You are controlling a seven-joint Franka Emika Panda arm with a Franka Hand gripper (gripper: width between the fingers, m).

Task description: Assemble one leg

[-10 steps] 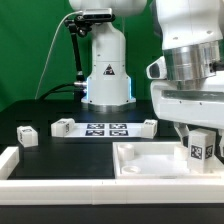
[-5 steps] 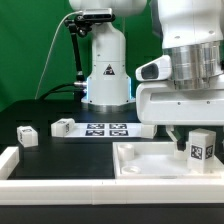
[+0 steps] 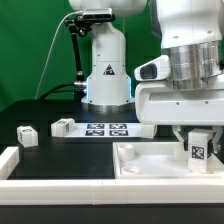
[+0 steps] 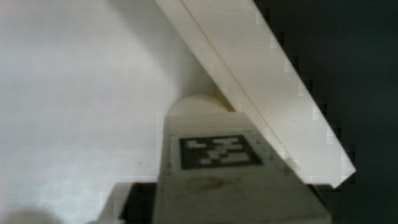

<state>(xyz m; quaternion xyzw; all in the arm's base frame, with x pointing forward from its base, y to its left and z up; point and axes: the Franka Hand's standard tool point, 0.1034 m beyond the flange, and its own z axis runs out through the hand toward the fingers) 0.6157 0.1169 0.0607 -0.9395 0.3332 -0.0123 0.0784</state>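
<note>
- The leg point(image 3: 198, 149) is white, with a black-and-white square tag; in the wrist view the leg point(image 4: 217, 150) looks grey-white, its tag a blocky black pattern on white.
- The tray panel point(image 3: 150, 160) is plain white; its rim point(image 4: 249, 70) is cream-white in the wrist view.
- The tabletop point(image 3: 60, 150) is black.
- The marker board point(image 3: 106, 128) is white with black square tags.
- Three loose blocks point(image 3: 26, 135) point(image 3: 62, 126) are white, each with a dark tag.
- The arm point(image 3: 190, 60) is white with grey metal rings.
- The robot base point(image 3: 106, 70) is white, bearing a black triangle mark.
- The backdrop point(image 3: 30, 50) is green.
- The front rail point(image 3: 60, 186) is white.
</note>
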